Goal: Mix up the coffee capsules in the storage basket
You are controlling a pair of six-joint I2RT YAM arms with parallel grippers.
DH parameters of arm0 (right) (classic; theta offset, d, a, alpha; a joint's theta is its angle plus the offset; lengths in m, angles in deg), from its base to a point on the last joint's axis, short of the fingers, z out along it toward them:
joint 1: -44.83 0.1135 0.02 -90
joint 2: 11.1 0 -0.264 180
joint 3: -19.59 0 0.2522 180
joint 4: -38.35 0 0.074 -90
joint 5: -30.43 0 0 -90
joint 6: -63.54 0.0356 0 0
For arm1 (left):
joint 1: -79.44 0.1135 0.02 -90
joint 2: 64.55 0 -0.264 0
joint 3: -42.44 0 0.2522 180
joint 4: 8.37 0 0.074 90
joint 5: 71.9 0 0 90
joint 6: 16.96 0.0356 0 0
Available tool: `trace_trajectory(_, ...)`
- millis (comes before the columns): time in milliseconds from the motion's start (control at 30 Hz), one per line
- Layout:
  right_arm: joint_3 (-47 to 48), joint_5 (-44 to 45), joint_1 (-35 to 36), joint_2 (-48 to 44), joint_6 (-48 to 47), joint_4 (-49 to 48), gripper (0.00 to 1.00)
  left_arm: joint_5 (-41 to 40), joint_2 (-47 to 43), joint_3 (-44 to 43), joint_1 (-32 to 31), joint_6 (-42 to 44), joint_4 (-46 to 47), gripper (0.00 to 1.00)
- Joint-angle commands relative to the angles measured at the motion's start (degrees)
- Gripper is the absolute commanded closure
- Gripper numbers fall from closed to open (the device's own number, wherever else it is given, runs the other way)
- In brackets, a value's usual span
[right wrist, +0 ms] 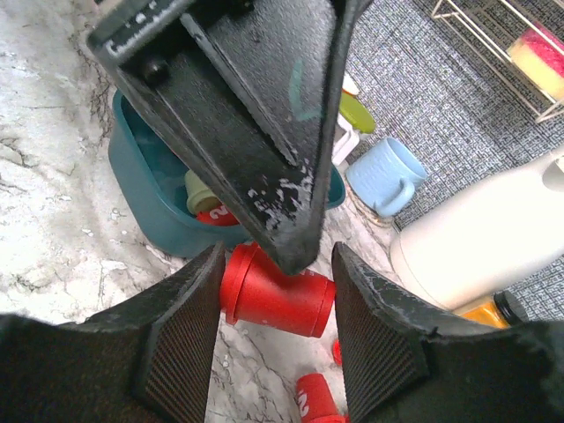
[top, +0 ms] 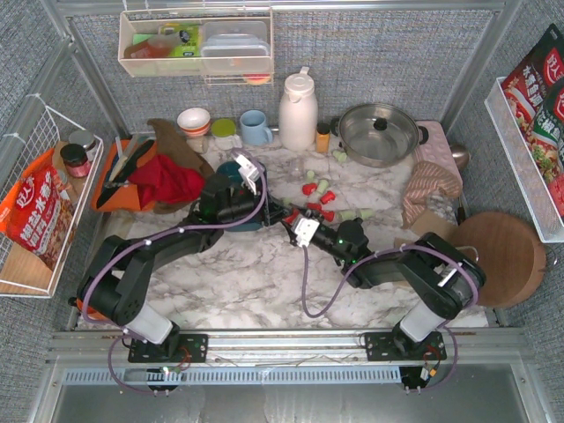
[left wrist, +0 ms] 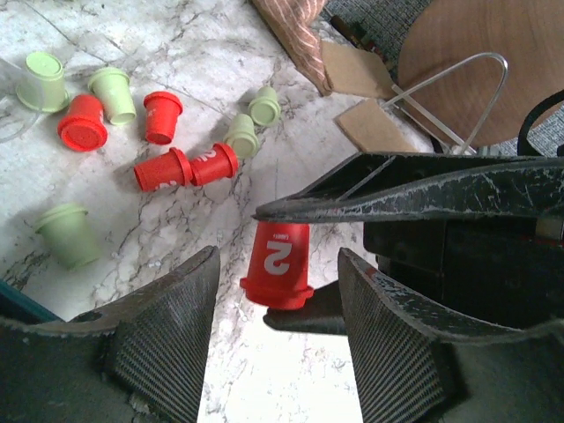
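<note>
A red capsule (top: 289,218) marked "2" sits between my right gripper's (top: 295,225) fingers, held end to end well above the marble; it also shows in the left wrist view (left wrist: 280,264) and the right wrist view (right wrist: 278,291). My left gripper (top: 275,211) is open, its fingers (left wrist: 167,326) apart just short of that capsule. The teal storage basket (right wrist: 150,198) lies behind, under the left wrist, with a green and a red capsule (right wrist: 216,214) inside. Several red and mint capsules (left wrist: 185,166) lie loose on the table (top: 322,198).
A white jug (top: 298,110), blue mug (top: 256,128) and steel pot (top: 379,132) stand at the back. A striped cloth (top: 432,181) and round wooden board (top: 498,256) lie right. An orange tray with a red cloth (top: 163,181) and a white wire basket (top: 44,203) are left.
</note>
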Motion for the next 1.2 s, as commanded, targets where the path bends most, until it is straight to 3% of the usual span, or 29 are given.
trace_trajectory(0, -0.89, 0.50, -0.24, -0.98, -0.63, -2.34, 0.56, 0.62, -1.80, 0.90, -0.04, 1.78, 0.05, 0.35)
trace_trajectory(233, -0.84, -3.18, -0.31, -2.03, 0.19, -0.98, 0.56, 6.88, 0.94, -0.40, -0.20, -0.25, 2.94, 0.34)
trace_trajectory(500, -0.15, -4.66, -0.07, -1.94, 1.96, -2.25, 0.56, 9.74, 3.74, -2.52, -1.25, 1.17, 0.10, 0.35)
trace_trajectory(767, 0.01, -1.75, 0.28, -2.01, 3.01, -2.83, 0.55, 11.24, 5.43, -4.99, -1.99, 3.49, -4.62, 0.46)
trace_trajectory(900, -0.15, 2.11, 0.21, -3.00, 4.64, -1.14, 0.40, 7.50, 4.18, -4.85, -2.05, 3.40, -5.41, 0.56)
trace_trajectory(1067, -1.22, 7.14, 0.09, -5.56, 7.71, 2.97, 0.18, -5.34, 0.92, -4.58, -0.61, 2.72, -8.62, 0.63)
trace_trajectory(1167, -1.11, 11.61, -0.05, -8.07, 11.43, 9.45, 0.11, -11.78, -0.47, -3.57, 2.02, 0.27, -7.99, 0.65)
